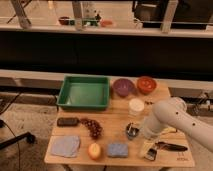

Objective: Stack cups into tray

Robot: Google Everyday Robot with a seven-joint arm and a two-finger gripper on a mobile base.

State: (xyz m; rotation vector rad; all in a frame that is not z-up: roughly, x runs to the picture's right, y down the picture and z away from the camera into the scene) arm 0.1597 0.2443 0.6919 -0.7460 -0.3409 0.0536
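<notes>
Right now the gripper (134, 131) sits low at the steel cup (131, 131), fingers spread wide, nothing lifted. Just beyond it stands the white cup (136, 106). From there the tray (84, 103) lies to the far left.

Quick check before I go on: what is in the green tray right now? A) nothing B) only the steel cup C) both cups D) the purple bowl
A: the green tray shows only its bare floor; the steel cup and white cup stand on the table beside the gripper, by the steel cup.
</notes>
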